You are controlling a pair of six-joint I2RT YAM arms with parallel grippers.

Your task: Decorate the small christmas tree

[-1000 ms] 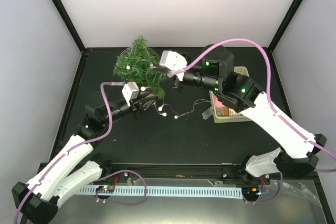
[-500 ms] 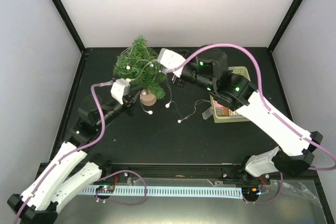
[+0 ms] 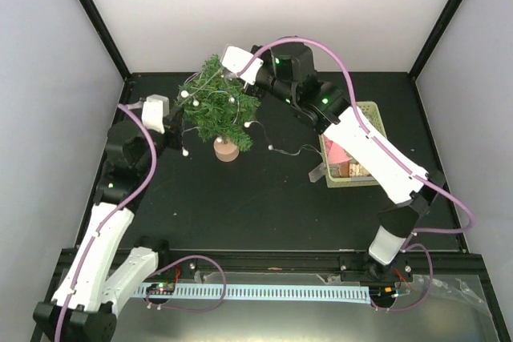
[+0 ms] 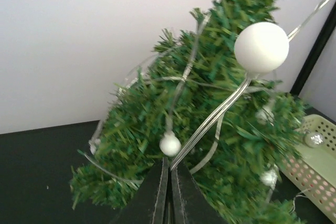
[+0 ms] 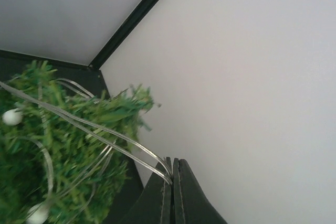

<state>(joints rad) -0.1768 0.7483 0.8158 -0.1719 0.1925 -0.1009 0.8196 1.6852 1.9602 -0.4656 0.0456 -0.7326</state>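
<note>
Okay, tree point(image 3: 218, 107) stands upright at back left of the table point(image 3: 264, 206) with the string point(image 4: 215, 117) looped through it. Left pincer point(image 4: 169, 169) is clenched on string under a bead, and right pincer point(image 5: 172, 166) is clenched on string beside the treetop. Go slow with light tension and drape slack onto branches, or you'll likely tip the tree.

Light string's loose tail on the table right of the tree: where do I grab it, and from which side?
Take the light string on the bare wire between the bead on the table and the basket, coming straight down with jaws across it. That stretch appears to lie flat on the table, clear of the small christmas tree; round beads would likely slip.
</note>
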